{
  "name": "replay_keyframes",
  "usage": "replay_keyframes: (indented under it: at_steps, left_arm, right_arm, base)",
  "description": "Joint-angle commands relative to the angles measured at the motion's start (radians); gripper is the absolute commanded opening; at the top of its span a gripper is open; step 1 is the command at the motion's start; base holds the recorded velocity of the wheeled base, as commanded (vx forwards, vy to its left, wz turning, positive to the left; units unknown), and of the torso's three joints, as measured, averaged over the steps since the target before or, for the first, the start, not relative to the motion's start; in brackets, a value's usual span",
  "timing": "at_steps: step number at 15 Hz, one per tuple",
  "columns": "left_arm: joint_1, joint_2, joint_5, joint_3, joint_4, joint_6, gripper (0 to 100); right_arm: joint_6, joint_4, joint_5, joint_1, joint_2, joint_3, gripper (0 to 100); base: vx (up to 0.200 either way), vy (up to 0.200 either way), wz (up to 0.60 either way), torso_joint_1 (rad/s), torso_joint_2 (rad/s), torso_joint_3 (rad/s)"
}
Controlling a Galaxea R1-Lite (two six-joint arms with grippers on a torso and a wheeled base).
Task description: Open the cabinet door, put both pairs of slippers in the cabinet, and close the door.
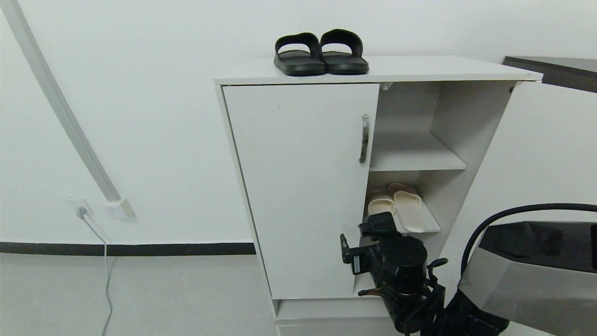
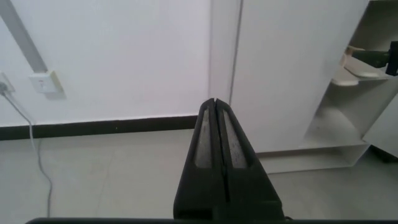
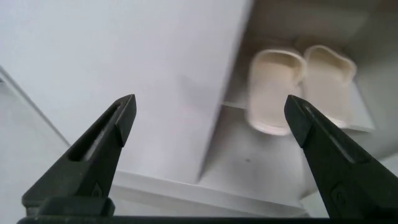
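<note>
Your right gripper (image 3: 210, 102) gapes empty, left gripper (image 2: 214, 102) pinched closed; cream slippers (image 1: 401, 205) shelved, back out, go 12 o'clock for black slippers (image 1: 321, 53).

White cabinet top (image 1: 443, 67) — black slippers (image 1: 322, 60) side by side, lower shelf (image 1: 433, 226) — cream slippers (image 1: 396, 210)

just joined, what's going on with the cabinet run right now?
One door of the cabinet is open. The cream slippers sit on its lower shelf, and the right gripper is open just in front of them, holding nothing. The black slippers are on top of the cabinet, not yet put away. The left gripper is shut and empty, held nearly level off to the left of the closed door.
</note>
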Motion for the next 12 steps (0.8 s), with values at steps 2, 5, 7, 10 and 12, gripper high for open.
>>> replay_keyframes:
  at_steps: [2, 5, 7, 10, 12]
  left_arm:
    - [0.0, 0.0, 0.0, 0.0, 0.0, 0.0, 0]
    - [0.0, 0.002, 0.002, 0.0, 0.0, -0.002, 0]
    - [0.0, 0.0, 0.005, 0.0, 0.0, -0.004, 0]
    - [0.0, 0.0, 0.005, 0.0, 0.0, -0.005, 0]
    - [0.0, 0.002, 0.005, 0.0, 0.0, -0.004, 0]
  right_arm:
    - [-0.006, -0.016, 0.001, 0.002, 0.003, 0.013, 100]
    - [-0.007, -0.029, 0.003, 0.0, 0.002, 0.014, 100]
    - [-0.006, -0.035, 0.012, -0.005, 0.002, 0.016, 100]
    - [-0.02, -0.049, 0.023, -0.008, 0.003, 0.025, 100]
    - [-0.021, -0.052, 0.028, -0.011, 0.003, 0.031, 100]
  base:
    - [0.0, 0.2, 0.0, 0.007, 0.0, 0.002]
    - [0.0, 0.067, 0.0, 0.002, 0.0, 0.001]
    - [0.0, 0.0, 0.0, 0.0, 0.0, 0.0]
    - [0.0, 0.0, 0.0, 0.0, 0.0, 0.0]
    - [0.0, 0.0, 0.0, 0.0, 0.0, 0.0]
